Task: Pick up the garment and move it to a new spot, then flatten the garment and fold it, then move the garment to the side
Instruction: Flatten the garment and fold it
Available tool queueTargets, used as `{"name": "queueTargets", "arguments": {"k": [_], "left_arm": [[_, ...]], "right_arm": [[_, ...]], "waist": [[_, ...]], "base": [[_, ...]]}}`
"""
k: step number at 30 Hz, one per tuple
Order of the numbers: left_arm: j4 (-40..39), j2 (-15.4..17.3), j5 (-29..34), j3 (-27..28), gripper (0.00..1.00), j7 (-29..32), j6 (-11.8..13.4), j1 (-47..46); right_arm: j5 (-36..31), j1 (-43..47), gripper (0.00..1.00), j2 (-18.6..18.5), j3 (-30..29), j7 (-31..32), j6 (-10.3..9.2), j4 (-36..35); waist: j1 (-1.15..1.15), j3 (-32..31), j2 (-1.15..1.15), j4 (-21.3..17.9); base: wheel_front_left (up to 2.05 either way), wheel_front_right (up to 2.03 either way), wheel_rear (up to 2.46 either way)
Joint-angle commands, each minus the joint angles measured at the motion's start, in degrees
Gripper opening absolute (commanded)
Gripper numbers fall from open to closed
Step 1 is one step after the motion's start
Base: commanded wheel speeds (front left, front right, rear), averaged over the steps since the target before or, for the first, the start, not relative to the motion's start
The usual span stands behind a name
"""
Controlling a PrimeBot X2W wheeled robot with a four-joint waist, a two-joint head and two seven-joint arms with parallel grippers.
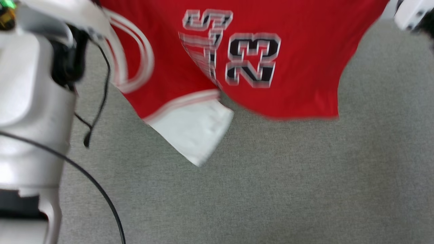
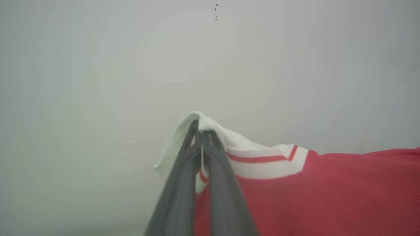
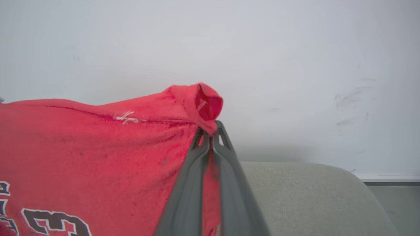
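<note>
The garment, a red jersey with black "23" print and a white sleeve, hangs in the air above the grey table, spread between both arms. In the left wrist view my left gripper is shut on the white, red-striped sleeve edge of the garment. In the right wrist view my right gripper is shut on a bunched red corner of the garment. The head view is blurred, and my pale left forearm fills its left side.
A grey felt-like table lies under the hanging cloth. Black cables dangle beside my left arm. A pale wall stands behind the table, whose rounded far edge shows in the right wrist view.
</note>
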Motion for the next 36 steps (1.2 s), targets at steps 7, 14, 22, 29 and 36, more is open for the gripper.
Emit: {"name": "queueTargets", "arguments": {"k": [7,14,22,29,36], "left_arm": [[4.8,1.7,2.0,0.3,0.0,-1.2,-1.3,-16.2],[7.8,3.5,4.0,0.3,0.0,-1.2,-1.5,-30.8],[12.1,4.4,3.5,0.8,0.0,-2.8,-2.3,-37.1],[16.1,2.5,0.7,1.3,0.0,-6.2,-4.4,-31.6],[15.9,2.3,1.6,-0.7,0.0,-8.2,-5.8,-18.1]], "right_arm": [[-0.6,-12.7,0.0,-1.8,-1.0,-4.0,-0.02,0.1],[-0.3,-23.4,0.0,-3.7,-0.5,-6.2,-0.03,-1.2],[0.9,-28.1,0.0,-3.1,0.2,-9.6,-0.04,1.2],[2.9,-24.5,0.0,-4.0,3.6,-11.1,-0.04,4.2],[5.5,-14.2,0.0,-6.7,9.9,-12.9,-0.04,3.9]], "waist": [[0.0,8.4,0.0,-1.5],[0.0,17.7,0.0,-1.4],[0.0,24.4,0.0,-1.0],[0.0,25.5,0.0,0.3],[0.0,20.4,0.0,1.0]], "base": [[0.0,0.0,0.0],[0.0,0.0,0.0],[0.0,0.0,0.0],[0.0,0.0,0.0],[0.0,0.0,0.0]]}}
